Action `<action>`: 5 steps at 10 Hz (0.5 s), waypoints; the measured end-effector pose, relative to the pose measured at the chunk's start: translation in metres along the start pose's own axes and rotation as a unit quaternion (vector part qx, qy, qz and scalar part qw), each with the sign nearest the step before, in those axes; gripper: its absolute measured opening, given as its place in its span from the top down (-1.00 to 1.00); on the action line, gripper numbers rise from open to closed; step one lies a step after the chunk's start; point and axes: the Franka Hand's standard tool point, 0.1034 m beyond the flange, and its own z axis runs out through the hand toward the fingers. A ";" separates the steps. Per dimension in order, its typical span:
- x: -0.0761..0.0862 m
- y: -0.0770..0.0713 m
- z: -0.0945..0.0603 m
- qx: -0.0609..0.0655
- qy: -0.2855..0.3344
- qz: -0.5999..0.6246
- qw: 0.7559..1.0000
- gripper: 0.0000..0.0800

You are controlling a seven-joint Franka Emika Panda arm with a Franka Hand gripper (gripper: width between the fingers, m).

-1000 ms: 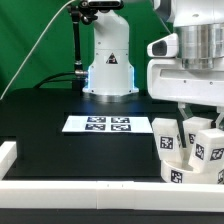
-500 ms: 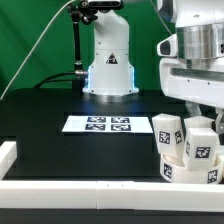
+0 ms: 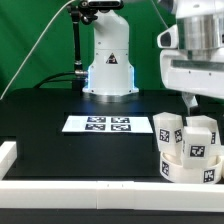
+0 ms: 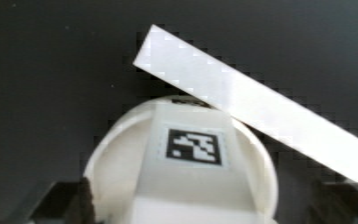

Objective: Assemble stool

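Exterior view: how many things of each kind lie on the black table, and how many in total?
Low round white plastic stool seat: 1
Chunky white plastic block legs, clearly visible: 3
Flat white marker board: 1
Long white border rails: 2
Total: 7

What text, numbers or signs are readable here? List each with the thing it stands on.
No words or numbers can be read.
Black-and-white square tags, patterns only: on the marker board, on the stool legs and on the leg in the wrist view.
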 end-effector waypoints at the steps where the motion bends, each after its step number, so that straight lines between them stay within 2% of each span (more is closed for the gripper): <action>1: 0.000 0.000 0.001 0.000 0.000 -0.015 1.000 -0.61; 2: 0.000 0.001 0.002 -0.001 0.000 -0.015 1.000 -0.62; 4: 0.000 0.001 0.002 -0.002 0.001 -0.103 0.995 -0.62; 5: -0.003 0.001 0.002 -0.013 0.000 -0.152 0.988 -0.62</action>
